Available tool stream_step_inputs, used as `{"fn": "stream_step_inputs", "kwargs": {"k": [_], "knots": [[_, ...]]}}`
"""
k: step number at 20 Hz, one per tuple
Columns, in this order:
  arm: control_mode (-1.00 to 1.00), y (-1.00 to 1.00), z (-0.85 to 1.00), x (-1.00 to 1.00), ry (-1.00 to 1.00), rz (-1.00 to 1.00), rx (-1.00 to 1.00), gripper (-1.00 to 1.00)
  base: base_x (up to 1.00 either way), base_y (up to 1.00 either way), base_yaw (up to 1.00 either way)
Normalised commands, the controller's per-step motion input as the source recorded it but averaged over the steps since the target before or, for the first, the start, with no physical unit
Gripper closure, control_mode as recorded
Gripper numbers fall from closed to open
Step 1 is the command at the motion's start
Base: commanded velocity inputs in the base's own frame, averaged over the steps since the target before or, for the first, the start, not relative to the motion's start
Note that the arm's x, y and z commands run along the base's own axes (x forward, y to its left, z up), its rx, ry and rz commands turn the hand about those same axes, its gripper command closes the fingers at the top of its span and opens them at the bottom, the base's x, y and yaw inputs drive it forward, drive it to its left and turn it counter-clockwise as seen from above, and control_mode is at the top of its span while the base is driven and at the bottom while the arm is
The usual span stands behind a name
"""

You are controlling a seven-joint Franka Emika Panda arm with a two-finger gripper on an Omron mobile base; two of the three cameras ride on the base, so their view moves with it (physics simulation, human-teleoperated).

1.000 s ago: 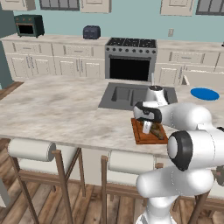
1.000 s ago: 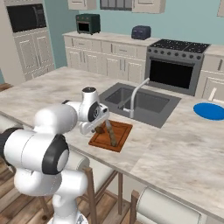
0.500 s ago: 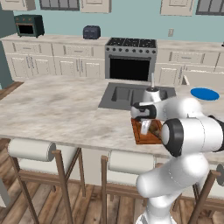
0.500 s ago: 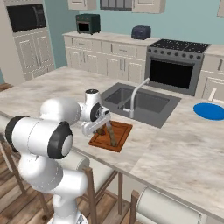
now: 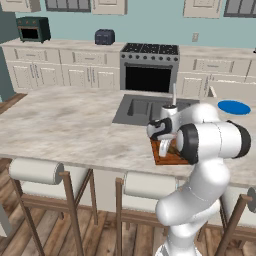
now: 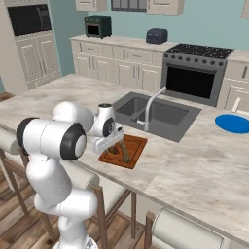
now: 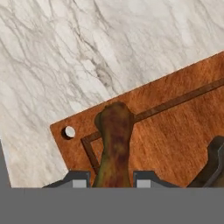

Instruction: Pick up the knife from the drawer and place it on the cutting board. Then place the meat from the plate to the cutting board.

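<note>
Brown meat [image 7: 114,144] sits squeezed between the two finger tips of the gripper [image 7: 111,179], which are closed tight on it. It hangs just over the red-brown wooden cutting board [image 7: 175,131], near the board's corner. The knife [image 6: 125,151] lies on the board, and the blue plate [image 6: 234,123] sits far off on the counter [image 6: 204,160].

Cutting board [image 5: 172,157] — far half behind arm; knife [image 7: 214,168] — cut off.

Two base views behind arm, sharing cutting board [image 5: 167,154], hand view close above it
</note>
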Motion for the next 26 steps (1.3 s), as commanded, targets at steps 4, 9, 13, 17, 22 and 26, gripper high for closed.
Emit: {"fn": "stream_step_inputs", "kwargs": {"k": [4,9,13,17,22,26], "knots": [[-1.00,-0.06,-0.27,0.09,0.02,0.02,0.00,1.00,0.00,0.00,0.00],[-1.00,-0.10,-0.27,0.03,0.02,0.01,0.00,1.00,0.00,0.00,0.00],[-1.00,-0.03,-0.27,0.06,0.02,0.00,0.00,1.00,0.00,0.00,0.00],[-1.00,0.00,-0.28,0.11,0.02,0.00,0.00,1.00,0.00,0.00,0.00],[-1.00,0.00,-0.23,0.04,0.02,0.00,0.00,-1.00,0.00,0.00,0.00],[-1.00,-0.04,0.00,-0.10,-0.01,0.00,0.00,-1.00,0.00,0.00,0.00]]}}
